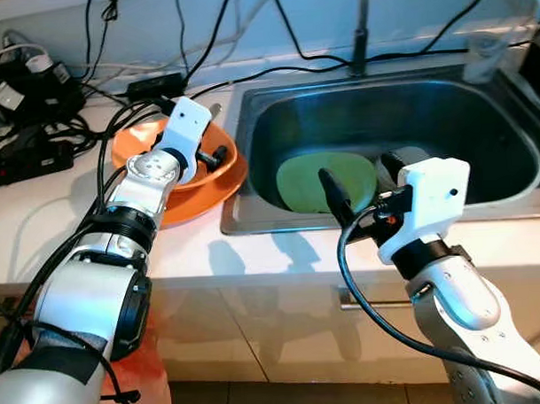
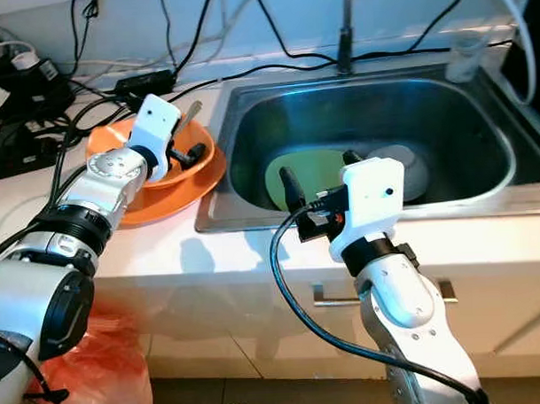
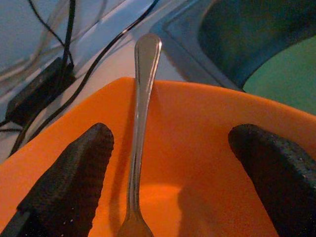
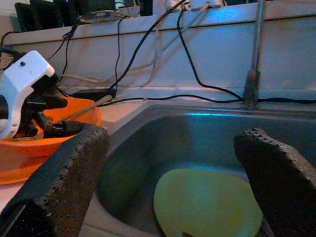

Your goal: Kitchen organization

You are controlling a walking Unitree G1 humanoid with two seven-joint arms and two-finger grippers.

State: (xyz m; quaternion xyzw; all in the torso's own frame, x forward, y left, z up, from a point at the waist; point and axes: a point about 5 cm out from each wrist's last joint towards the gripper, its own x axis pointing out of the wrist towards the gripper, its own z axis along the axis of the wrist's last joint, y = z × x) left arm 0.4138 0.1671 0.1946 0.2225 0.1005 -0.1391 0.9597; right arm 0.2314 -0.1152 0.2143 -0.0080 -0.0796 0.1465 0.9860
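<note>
An orange bowl point(image 1: 135, 146) sits on an orange plate point(image 1: 208, 200) on the white counter left of the sink point(image 1: 481, 159). My left gripper point(image 3: 168, 173) reaches into the bowl, open. A metal spoon point(image 3: 140, 123) lies between its fingers, untouched, its handle leaning over the far rim point(image 2: 189, 114). My right gripper point(image 4: 170, 177) hovers open at the sink's front edge, above a green plate point(image 1: 301, 188) on the sink floor. A grey dish point(image 2: 412, 168) lies beside the green plate, partly hidden by the right wrist.
Power strips and tangled black cables point(image 1: 27, 95) crowd the counter's back left. A faucet point(image 1: 362, 30) rises behind the sink, and a clear cup point(image 1: 482, 57) stands at its back right. A red plastic bag point(image 2: 107, 367) sits on the floor below the left arm.
</note>
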